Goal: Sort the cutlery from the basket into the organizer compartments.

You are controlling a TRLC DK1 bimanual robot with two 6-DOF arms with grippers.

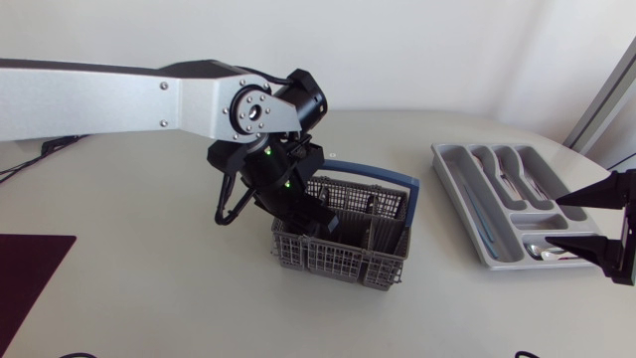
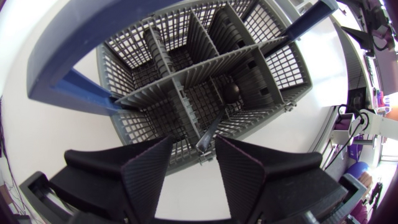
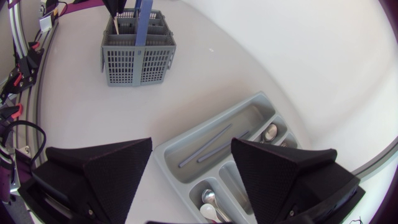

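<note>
Picking step, this one: my left gripper (image 2: 193,148) hung nose-down over the grey cutlery basket (image 2: 186,74), fingers parted to a middling gap and gripping nothing. A slim metal handle (image 2: 209,132) poked up out of the near compartment, right between them, and as far as I could tell it touched neither pad. In the same compartment sat a dark rounded end (image 2: 231,92), though I couldn't make out what piece that was. My left arm (image 1: 99,99) came in from the side with its long silver link lying level above the table (image 1: 149,288), the wrist bent steeply down so that the gripper dipped in beside the basket's blue handle (image 1: 383,181). Well apart from all that, my right gripper (image 3: 191,146) hovered wide open and empty-handed over the near end of the organizer (image 1: 438,154). That tray already held spoons (image 3: 270,132) in its short compartments and two long grey pieces (image 3: 211,146) in the long one. I reckoned the next move called for a small drop to centre that handle, a firm squeeze from both sides, then a straight lift clear of the grid walls and the blue handle before carrying across. A crooked pull looked likely to snag the piece and drag the light basket along with it
</note>
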